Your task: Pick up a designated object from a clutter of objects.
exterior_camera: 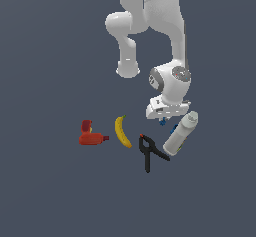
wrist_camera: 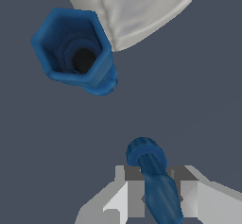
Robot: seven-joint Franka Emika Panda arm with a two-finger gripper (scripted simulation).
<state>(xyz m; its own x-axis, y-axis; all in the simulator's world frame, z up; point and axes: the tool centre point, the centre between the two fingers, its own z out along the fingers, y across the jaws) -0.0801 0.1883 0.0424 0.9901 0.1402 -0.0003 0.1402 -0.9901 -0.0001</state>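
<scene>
- At the far side on the exterior view's left lies the red power drill [exterior_camera: 92,135], on its side on the dark floor.
- Next to it, toward the exterior view's right, is the yellow banana [exterior_camera: 122,131], apart from the drill and not touching it.
- Then comes the black spring clamp [exterior_camera: 150,152], lying flat. Its upper end is near the lower tip of the banana.
- Above the clamp is my gripper [exterior_camera: 162,119], pointing down, between the banana and the bottle.
- My jaws are pinching the tiny blue piece [exterior_camera: 162,123]. In the wrist view this piece [wrist_camera: 155,183] is a short rod with a round, thicker head. It stands between my two grey fingers [wrist_camera: 130,197], which sit against it on both sides.
- From the exterior view I cannot tell if the piece touches the floor or is just above it.
- A second blue thing, a six-sided piece [wrist_camera: 75,53] with a dark hole in the middle, lies just beside the bottle. In the exterior view it [exterior_camera: 173,129] is only a small blue spot at the bottle's edge.
- Last on the exterior view's right is the white bottle [exterior_camera: 181,133], lying tilted, with its lower end near the clamp's handle. In the wrist view its pale body [wrist_camera: 137,10] is very near the six-sided piece.
</scene>
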